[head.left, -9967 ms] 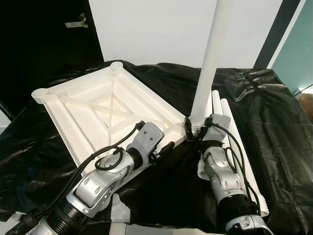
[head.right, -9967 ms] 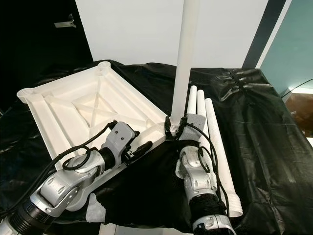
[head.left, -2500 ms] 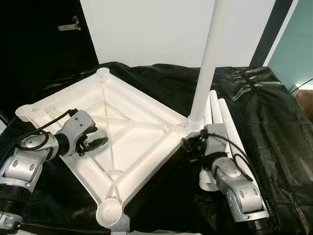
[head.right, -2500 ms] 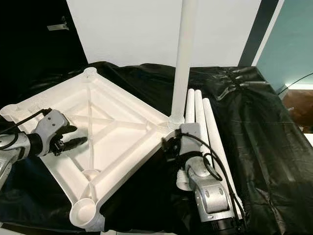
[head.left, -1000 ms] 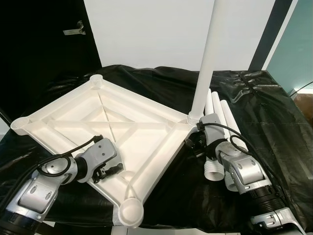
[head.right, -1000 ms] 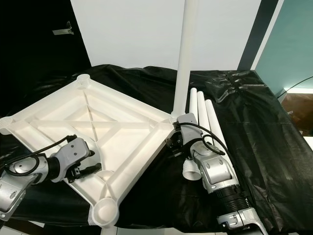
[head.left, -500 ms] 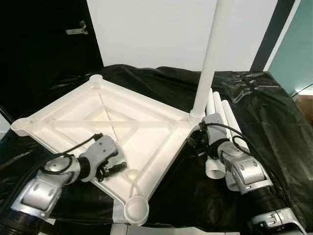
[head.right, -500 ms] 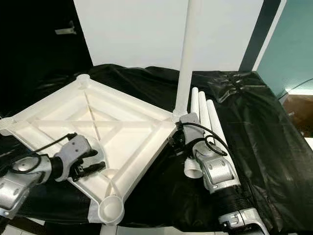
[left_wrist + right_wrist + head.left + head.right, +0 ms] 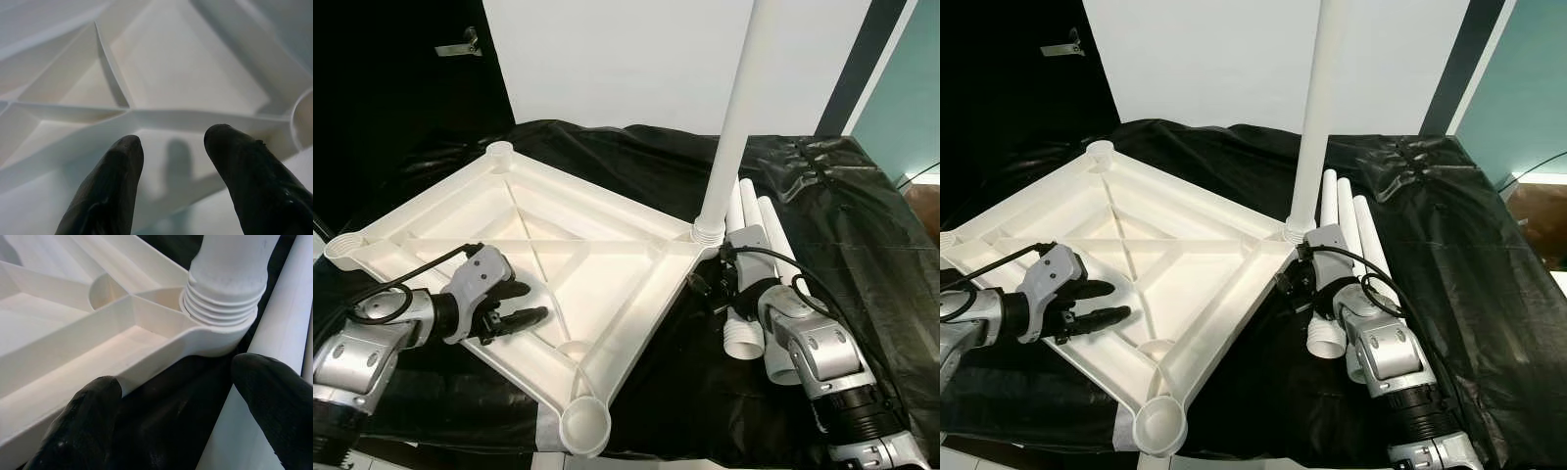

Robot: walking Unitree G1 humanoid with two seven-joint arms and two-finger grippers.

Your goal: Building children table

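**One leg in, tabletop just got spun around**

So the white tabletop (image 9: pixel 548 264) is lying upside down on the black cloth (image 9: pixel 862 245), ribs facing up, and one leg (image 9: pixel 736 117) stands upright, screwed into the corner socket on the robot's right side. Three spare legs (image 9: pixel 1356 245) lie side by side just beyond that corner.

Compared with a few seconds ago the top has rotated on the cloth: an empty socket (image 9: pixel 585 427) now sits at the near edge, right in front of the robot. Looks to me like that's the setup for leg number two, so roughly a quarter done.

The left gripper (image 9: pixel 524 305) hovers over the ribbed underside with its fingers spread, holding nothing. The right gripper (image 9: pixel 181 416) sits just below the fitted corner, fingers apart and empty, threads visible right ahead of it. It was clamped at that leg's base ten seconds back, so it has let go.
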